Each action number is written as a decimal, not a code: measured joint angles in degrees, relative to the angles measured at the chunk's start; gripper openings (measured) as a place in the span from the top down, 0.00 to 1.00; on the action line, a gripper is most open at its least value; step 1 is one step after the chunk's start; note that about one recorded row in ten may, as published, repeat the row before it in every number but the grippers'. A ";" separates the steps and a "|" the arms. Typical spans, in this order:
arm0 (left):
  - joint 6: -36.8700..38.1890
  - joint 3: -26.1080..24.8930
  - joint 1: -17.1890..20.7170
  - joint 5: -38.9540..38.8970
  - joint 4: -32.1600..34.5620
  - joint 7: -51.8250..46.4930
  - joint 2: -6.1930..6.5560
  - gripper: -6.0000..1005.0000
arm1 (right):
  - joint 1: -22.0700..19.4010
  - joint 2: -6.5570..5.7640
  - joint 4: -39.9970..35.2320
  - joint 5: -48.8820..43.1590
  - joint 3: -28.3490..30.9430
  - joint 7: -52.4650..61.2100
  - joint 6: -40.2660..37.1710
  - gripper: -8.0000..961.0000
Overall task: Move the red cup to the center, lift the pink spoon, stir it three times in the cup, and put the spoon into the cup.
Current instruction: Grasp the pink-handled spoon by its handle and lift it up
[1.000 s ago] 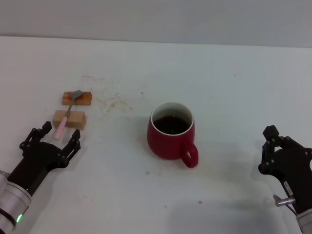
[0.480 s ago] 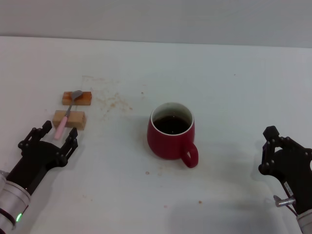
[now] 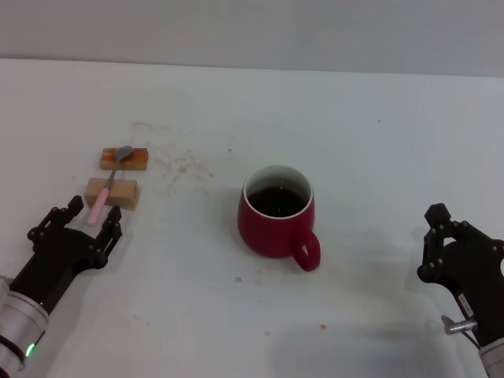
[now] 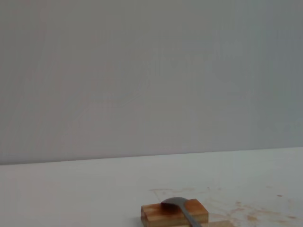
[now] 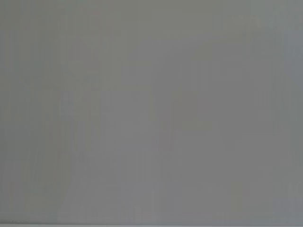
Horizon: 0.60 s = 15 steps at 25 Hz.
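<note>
The red cup (image 3: 276,224) stands upright near the table's middle, with dark liquid inside and its handle toward the front right. The pink spoon (image 3: 109,183) lies across two wooden blocks at the left, grey bowl on the far block and pink handle end toward me. Its grey bowl also shows in the left wrist view (image 4: 176,204). My left gripper (image 3: 95,209) is open and empty, low over the table just in front of the handle end. My right gripper (image 3: 429,241) is closed and empty at the front right, well away from the cup.
An orange wooden block (image 3: 138,159) and a tan wooden block (image 3: 126,193) hold the spoon up off the table. Brown specks (image 3: 185,164) are scattered between the blocks and the cup. The right wrist view shows only a blank grey wall.
My left gripper has shifted slightly to the left, closer in line with the spoon's handle. The cup, the spoon and the right arm have not moved.
</note>
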 joint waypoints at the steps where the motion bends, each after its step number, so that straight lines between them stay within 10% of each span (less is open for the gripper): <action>1: 0.00 0.07 -0.02 0.00 0.00 -0.02 0.00 0.39 | 0.00 0.00 0.00 -0.01 0.00 0.00 0.00 0.99; 15: -0.54 0.24 -0.10 0.01 -0.01 0.12 0.09 0.43 | 0.09 0.00 0.00 -0.04 0.00 0.01 0.28 0.99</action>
